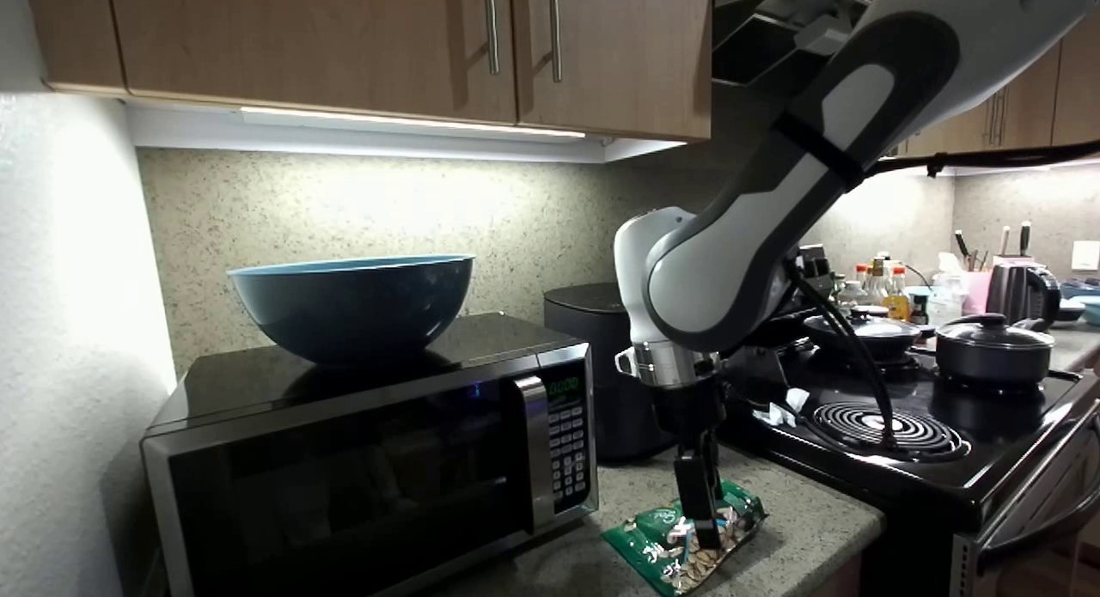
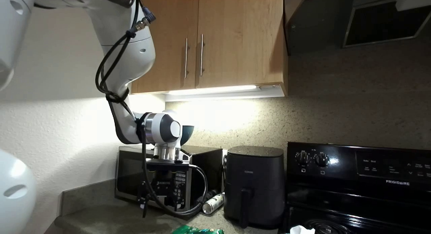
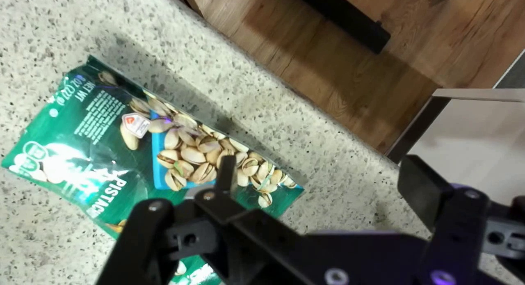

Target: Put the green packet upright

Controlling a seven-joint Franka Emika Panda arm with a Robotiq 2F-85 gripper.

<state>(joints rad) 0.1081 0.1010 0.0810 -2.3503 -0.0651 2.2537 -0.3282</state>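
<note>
The green packet (image 1: 653,535) is a glossy pistachio pouch lying flat on the speckled counter. In an exterior view only its top part (image 2: 197,230) shows at the bottom edge. In the wrist view the packet (image 3: 131,166) fills the left side, its lower part hidden behind the gripper. My gripper (image 3: 324,178) is open with nothing between its fingers. Its left finger is over the packet's pistachio picture and its right finger is over the counter's edge. The gripper points down in both exterior views (image 1: 706,533) (image 2: 160,208). I cannot tell whether a fingertip touches the packet.
A microwave (image 1: 361,485) with a blue bowl (image 1: 352,309) on top stands beside the packet. A black air fryer (image 2: 254,187) and a lying can (image 2: 213,203) are behind it. The stove (image 1: 988,459) adjoins the counter. The counter's front edge (image 3: 287,92) drops to the floor.
</note>
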